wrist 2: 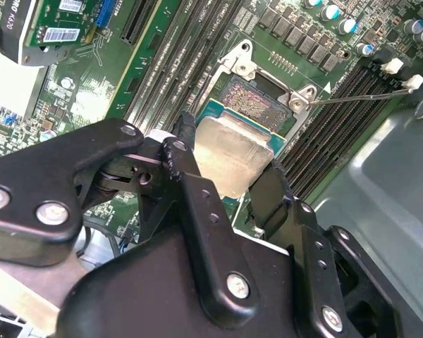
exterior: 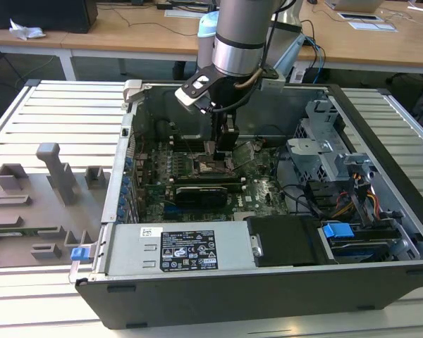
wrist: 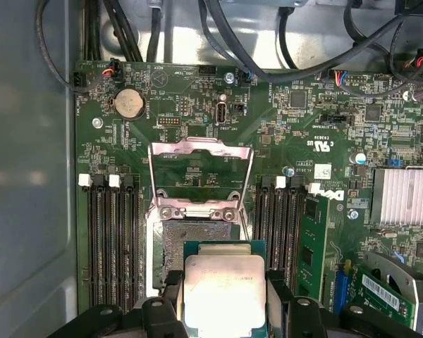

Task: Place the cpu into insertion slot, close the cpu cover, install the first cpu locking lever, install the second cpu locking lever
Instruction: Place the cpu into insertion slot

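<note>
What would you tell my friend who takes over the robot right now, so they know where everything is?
The gripper is shut on the cpu, pinching two opposite edges.
The cpu hangs partly over the insertion slot and does not look seated.
The cpu cover is flipped up, open.
Done: the cpu is grasped and at the slot.
Left: seating the cpu, closing the cover, and both locking levers.

Well beyond the gripper (exterior: 221, 156) stand pale wooden desks (exterior: 127, 39) bearing papers (exterior: 372, 21) and a black box (exterior: 42, 13), while a white slatted table (exterior: 56, 113) spreads beneath it, evenly lit.
</note>
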`<state>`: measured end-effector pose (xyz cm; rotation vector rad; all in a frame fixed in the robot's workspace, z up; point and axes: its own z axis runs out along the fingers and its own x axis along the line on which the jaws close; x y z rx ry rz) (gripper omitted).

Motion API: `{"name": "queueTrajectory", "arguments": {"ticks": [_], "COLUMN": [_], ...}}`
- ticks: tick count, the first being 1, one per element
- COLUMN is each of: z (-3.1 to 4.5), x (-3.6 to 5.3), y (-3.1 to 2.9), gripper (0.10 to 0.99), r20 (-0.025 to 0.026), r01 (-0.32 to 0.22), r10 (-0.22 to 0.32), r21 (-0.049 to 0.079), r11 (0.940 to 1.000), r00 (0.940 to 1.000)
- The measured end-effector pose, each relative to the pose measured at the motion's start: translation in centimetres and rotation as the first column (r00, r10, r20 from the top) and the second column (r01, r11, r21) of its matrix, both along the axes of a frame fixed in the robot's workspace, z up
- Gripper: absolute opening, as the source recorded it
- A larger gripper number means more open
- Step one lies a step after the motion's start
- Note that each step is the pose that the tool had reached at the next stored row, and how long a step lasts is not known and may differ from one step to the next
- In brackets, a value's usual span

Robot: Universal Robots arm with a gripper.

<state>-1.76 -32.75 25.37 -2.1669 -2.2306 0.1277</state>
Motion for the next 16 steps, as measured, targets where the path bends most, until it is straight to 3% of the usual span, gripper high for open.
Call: {"name": "queueTrajectory", "arguments": {"ticks": [6, 12, 16], "z": [0.00, 0.00, -0.08], "x": [0.00, 0.00, 0.00], "y": [0.23, 1.17, 1.21], "gripper": [0.545, 0.545, 0.545], "r20": [0.0000, 0.0000, 0.0000], "r01": [0.000, 0.000, 0.000], "r10": [0.000, 0.000, 0.000], "r21": [0.000, 0.000, 0.000], "r11": [1.0000, 1.0000, 1.0000], "r00": [1.0000, 1.0000, 1.0000]}}
